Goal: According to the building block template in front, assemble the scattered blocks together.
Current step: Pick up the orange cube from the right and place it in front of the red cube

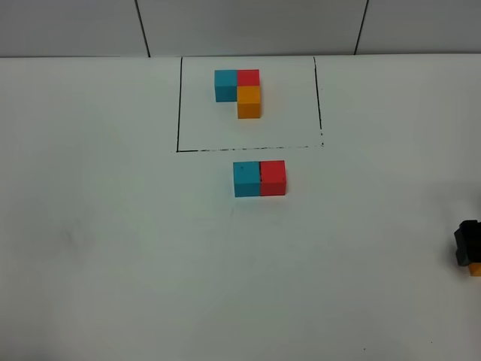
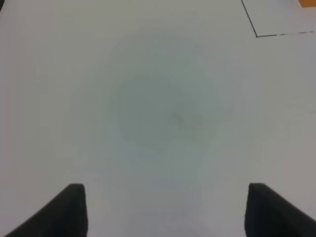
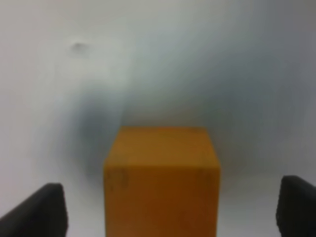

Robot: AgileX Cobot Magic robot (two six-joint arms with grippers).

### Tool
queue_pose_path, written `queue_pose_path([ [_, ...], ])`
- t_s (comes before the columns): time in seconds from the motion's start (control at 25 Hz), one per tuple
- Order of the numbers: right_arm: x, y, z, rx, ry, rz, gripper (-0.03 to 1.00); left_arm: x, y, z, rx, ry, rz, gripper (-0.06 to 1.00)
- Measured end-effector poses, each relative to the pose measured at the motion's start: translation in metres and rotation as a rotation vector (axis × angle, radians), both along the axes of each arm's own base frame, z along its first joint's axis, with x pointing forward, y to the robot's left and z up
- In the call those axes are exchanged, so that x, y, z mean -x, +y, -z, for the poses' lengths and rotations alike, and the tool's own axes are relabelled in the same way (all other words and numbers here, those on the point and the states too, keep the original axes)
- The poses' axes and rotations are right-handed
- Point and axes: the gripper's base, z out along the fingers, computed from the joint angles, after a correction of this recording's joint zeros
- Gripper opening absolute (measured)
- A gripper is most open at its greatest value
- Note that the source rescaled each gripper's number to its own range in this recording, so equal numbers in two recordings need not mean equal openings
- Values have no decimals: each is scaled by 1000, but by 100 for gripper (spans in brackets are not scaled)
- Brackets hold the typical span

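Note:
The building block template (image 1: 239, 90) stands inside a thin black outline (image 1: 179, 105) at the back: blue and red side by side, orange in front of the red. Of the scattered blocks, a teal-blue cube (image 1: 246, 179) and a red cube (image 1: 273, 177) touch each other just in front of the outline. The orange cube (image 1: 475, 268) rests at the far right edge of the table. My right gripper (image 1: 467, 244) hangs over it; in the right wrist view the orange cube (image 3: 162, 180) sits between the open fingers (image 3: 42, 210) with gaps on both sides. My left gripper (image 2: 165, 197) is open over bare table.
The white table (image 1: 113, 248) runs to a grey panelled wall (image 1: 248, 26) at the back. In the left wrist view a corner of the black outline (image 2: 256, 34) and an orange sliver (image 2: 308, 2) show at the picture's edge. The left arm is outside the high view.

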Motion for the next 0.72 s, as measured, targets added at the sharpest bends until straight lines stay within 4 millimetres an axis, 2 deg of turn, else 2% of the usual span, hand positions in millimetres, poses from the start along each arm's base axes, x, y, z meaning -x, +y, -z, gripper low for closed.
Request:
queue_pose_path([
  [0.12, 0, 0, 6, -5, 20, -5, 67, 0, 0, 0, 0, 0, 0, 51],
  [0.2, 0, 0, 11, -8, 35, -9, 58, 0, 0, 0, 0, 0, 0, 51],
  [0.24, 0, 0, 14, -10, 46, -11, 49, 0, 0, 0, 0, 0, 0, 51],
  [0.28, 1, 1, 16, -12, 55, -12, 35, 0, 0, 0, 0, 0, 0, 51],
  [0.32, 2, 1, 17, -12, 60, -13, 15, 0, 0, 0, 0, 0, 0, 51],
  [0.36, 2, 1, 17, -14, 62, -12, 0, 0, 0, 0, 0, 0, 0, 51],
  [0.4, 2, 1, 15, -13, 55, -14, 3, 0, 0, 0, 0, 0, 0, 51],
  [0.48, 2, 7, 8, -13, 37, -19, 3, 0, 0, 0, 0, 0, 0, 51],
  [0.56, 2, 18, -6, -21, -10, 0, 3, 0, 0, 0, 0, 0, 0, 51],
  [0.72, 12, 61, -31, -75, -39, 117, 3, 0, 0, 0, 0, 0, 0, 51],
])
